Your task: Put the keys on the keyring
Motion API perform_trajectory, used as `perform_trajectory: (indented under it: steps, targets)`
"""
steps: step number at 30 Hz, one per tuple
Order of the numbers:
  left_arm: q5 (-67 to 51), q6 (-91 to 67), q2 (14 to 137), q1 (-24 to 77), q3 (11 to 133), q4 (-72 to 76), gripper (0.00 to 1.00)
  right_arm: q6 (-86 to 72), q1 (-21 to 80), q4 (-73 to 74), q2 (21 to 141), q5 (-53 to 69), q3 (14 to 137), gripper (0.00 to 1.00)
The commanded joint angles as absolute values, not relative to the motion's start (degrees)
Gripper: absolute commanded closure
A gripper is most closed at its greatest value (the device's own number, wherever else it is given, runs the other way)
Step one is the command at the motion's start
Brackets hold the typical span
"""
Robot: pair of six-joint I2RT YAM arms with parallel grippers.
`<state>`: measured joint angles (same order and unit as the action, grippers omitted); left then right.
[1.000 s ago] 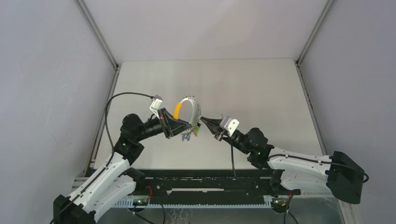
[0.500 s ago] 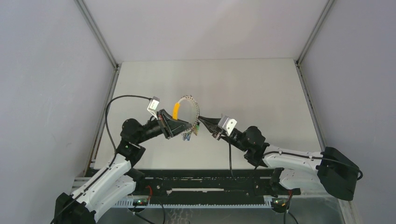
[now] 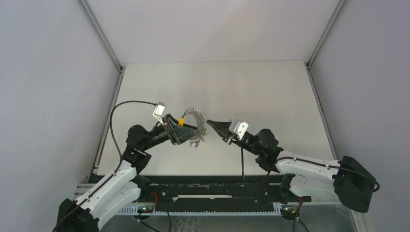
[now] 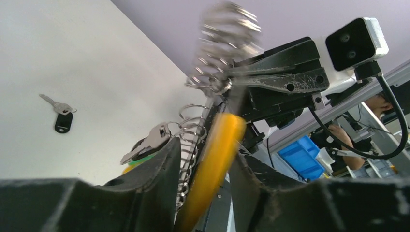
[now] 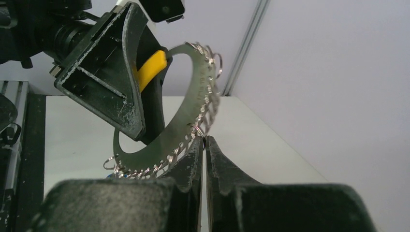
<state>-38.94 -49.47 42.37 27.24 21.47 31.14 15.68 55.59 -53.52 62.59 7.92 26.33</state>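
Note:
The keyring (image 3: pixel 196 121) is a flat silvery crescent with a yellow band (image 3: pixel 181 120) and many small split rings along its outer edge. My left gripper (image 3: pixel 183 129) is opening around the yellow band (image 4: pixel 217 150), with the ring above the table, tilted. Blue and green tags (image 3: pixel 197 141) hang under it. My right gripper (image 3: pixel 209 123) is shut, its tips pinching a small split ring (image 5: pixel 198 129) at the keyring's edge (image 5: pixel 193 111). The loose key (image 4: pixel 62 118), black head and silver blade, lies on the table; the top view does not show it.
The white table (image 3: pixel 261 96) has grey walls on three sides and metal posts at the back corners. A black rail (image 3: pixel 208 186) runs along the near edge between the arm bases. A black cable (image 3: pixel 118 108) loops from the left wrist.
My left gripper has started to open around the keyring. My right gripper has closed in on the ring's right edge.

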Motion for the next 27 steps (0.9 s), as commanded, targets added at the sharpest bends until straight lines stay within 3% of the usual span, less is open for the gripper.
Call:
perform_trajectory:
  steps: [1,10,11,15,19,27]
  targets:
    - [-36.58,-48.71,41.43,27.4,20.73,31.94,0.54,15.0,54.16,-51.78,60.09,11.49,29.0,1.0]
    - [-34.85,-47.07,40.82,27.39,20.49,29.53,0.49,12.49,52.1,-48.81,61.68,17.13,30.58,1.0]
    - [-34.77,-47.03,40.86,27.35,20.4,29.53,0.52,12.13,51.84,-48.93,62.05,17.6,30.58,1.0]
    - [-34.78,-47.26,40.85,27.38,19.98,30.52,0.82,9.98,51.17,-49.85,63.7,18.82,30.59,1.0]
    - [-34.8,-47.54,41.19,27.32,19.45,31.75,0.99,8.81,51.04,-50.64,64.63,19.63,30.59,1.0]
    - [-32.08,-49.98,40.32,27.24,17.68,33.97,1.0,-2.49,47.69,-63.38,66.37,20.04,26.47,1.0]
